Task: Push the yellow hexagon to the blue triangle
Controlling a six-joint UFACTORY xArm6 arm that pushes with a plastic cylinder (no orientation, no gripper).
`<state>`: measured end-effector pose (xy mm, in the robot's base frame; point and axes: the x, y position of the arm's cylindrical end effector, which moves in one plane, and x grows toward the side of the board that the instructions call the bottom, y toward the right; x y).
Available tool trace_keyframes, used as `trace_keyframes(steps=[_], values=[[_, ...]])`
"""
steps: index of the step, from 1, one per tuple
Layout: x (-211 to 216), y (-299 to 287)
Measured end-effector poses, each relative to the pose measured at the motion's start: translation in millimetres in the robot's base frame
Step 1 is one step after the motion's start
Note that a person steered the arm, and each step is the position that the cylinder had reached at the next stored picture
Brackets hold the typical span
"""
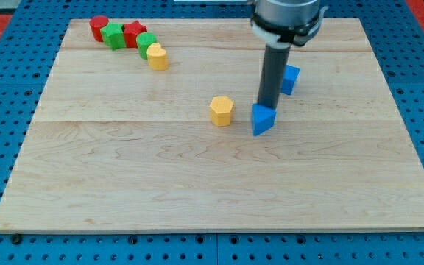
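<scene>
Yellow hexagon (221, 110): mid-surface (197, 184), near blue triangle (263, 119), to its left in view, not touching. My tip (266, 104): rod end at triangle's top edge; no hand, nothing held. Second blue block (291, 79) behind rod.

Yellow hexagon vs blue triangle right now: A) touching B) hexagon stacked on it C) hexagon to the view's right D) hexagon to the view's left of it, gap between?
D: the yellow hexagon sits to the view's left of the blue triangle with bare board between them; my tip is at the triangle's top edge.
</scene>
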<state>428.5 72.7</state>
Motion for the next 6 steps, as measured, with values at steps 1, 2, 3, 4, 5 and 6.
trace_keyframes(steps=[1,2,3,4,5,6], values=[[-36.5,-37.3],[-39.4,-114.9],[-9.6,-113.3],[5.8,-81.9],[4.0,-79.9],[2.2,-184.3]])
